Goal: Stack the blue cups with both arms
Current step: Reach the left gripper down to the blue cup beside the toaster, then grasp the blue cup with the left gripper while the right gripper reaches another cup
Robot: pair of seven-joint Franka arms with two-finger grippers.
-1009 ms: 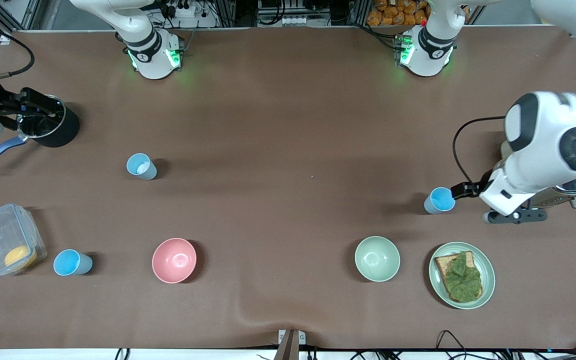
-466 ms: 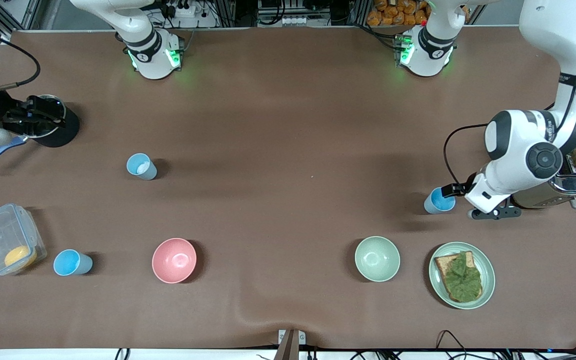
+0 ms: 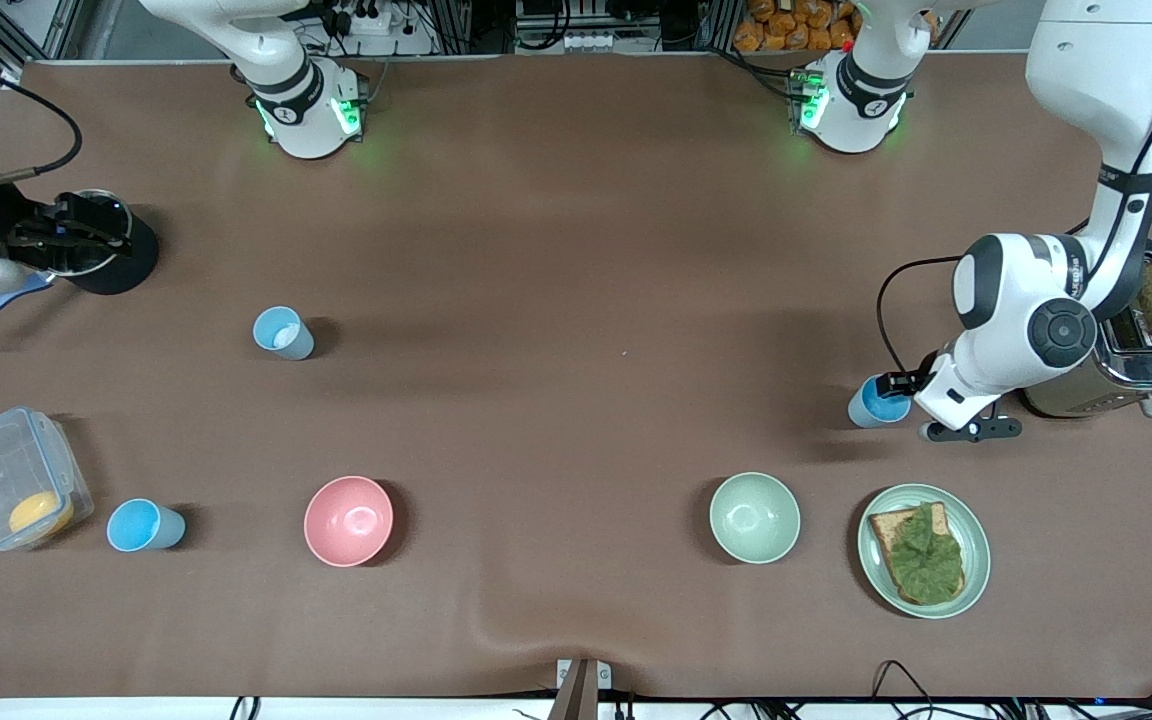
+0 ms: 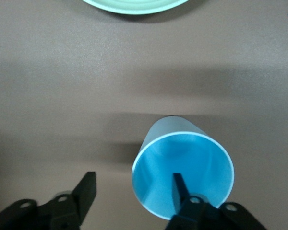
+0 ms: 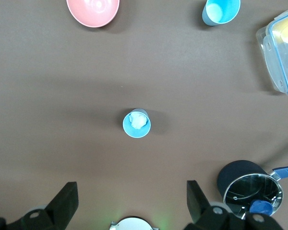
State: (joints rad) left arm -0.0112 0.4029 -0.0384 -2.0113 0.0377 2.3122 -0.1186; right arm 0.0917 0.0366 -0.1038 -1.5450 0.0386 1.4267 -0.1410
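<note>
Three blue cups stand upright on the brown table. One cup [image 3: 876, 402] [image 4: 182, 175] is toward the left arm's end, beside the toaster. My left gripper [image 3: 898, 385] [image 4: 133, 176] is open at this cup's rim: one finger [image 4: 179, 188] reaches inside it, the other [image 4: 86, 189] stands outside, apart from the wall. A second cup [image 3: 284, 333] [image 5: 136, 123] holds something white. The third cup [image 3: 141, 526] [image 5: 221, 10] stands nearest the front camera, beside a clear container. My right gripper [image 3: 71, 222] [image 5: 132, 188] hangs open and empty, high up by the black pot.
A pale green bowl [image 3: 754, 517] and a plate [image 3: 876, 575] with toast and lettuce lie nearer the front camera than the left gripper's cup. A toaster [image 3: 1126, 370] stands beside the left arm. A pink bowl [image 3: 348, 520], clear container [image 3: 11, 490] and black pot [image 3: 116, 265] are toward the right arm's end.
The left arm has swung in toward the cup by the toaster, bringing one finger inside its rim, and its fingers have started to narrow. The right gripper has barely shifted.
</note>
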